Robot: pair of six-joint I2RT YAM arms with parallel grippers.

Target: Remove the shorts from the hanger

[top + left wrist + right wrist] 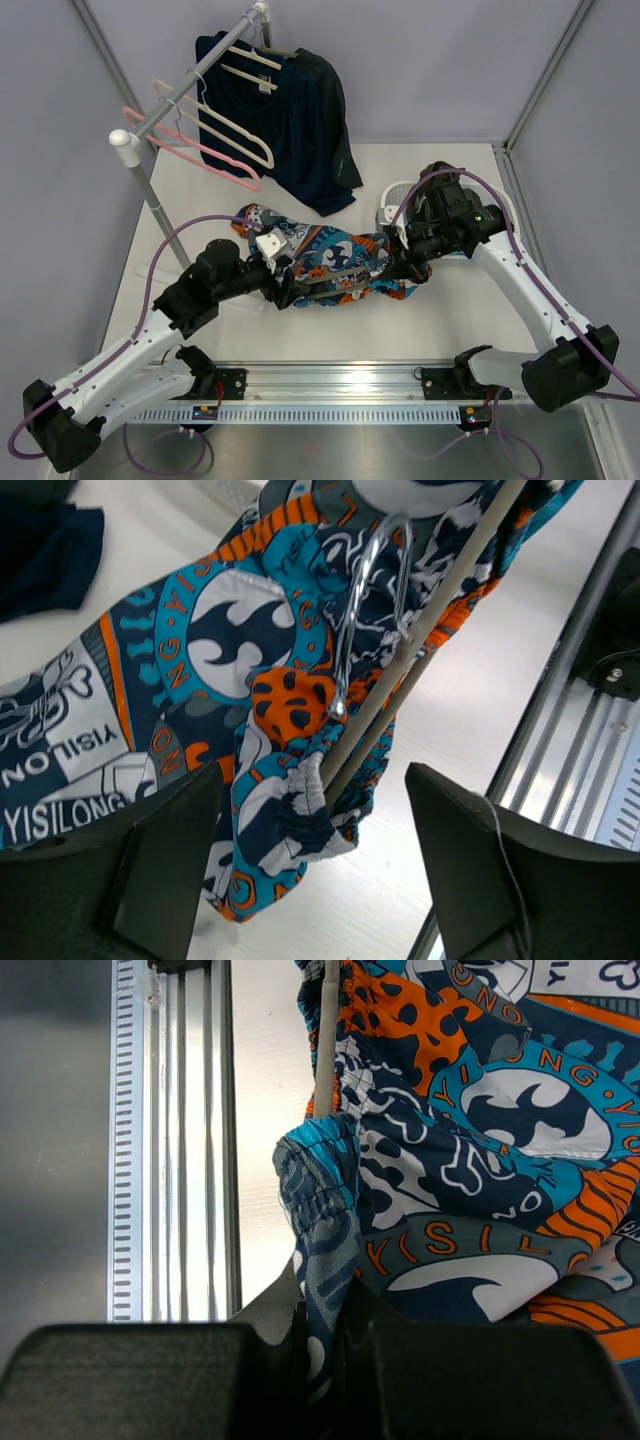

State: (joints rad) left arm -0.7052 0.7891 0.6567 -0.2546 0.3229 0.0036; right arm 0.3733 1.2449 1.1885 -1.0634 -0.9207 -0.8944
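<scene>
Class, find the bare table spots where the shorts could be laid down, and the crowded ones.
Bare: the strip between the shorts and the near rail. Crowded: the centre, around shorts and hanger.

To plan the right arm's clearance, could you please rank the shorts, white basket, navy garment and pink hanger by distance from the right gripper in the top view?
1. shorts, pinched in the right gripper.
2. white basket, just behind it.
3. navy garment, hanging back-left.
4. pink hanger, farthest left.
</scene>
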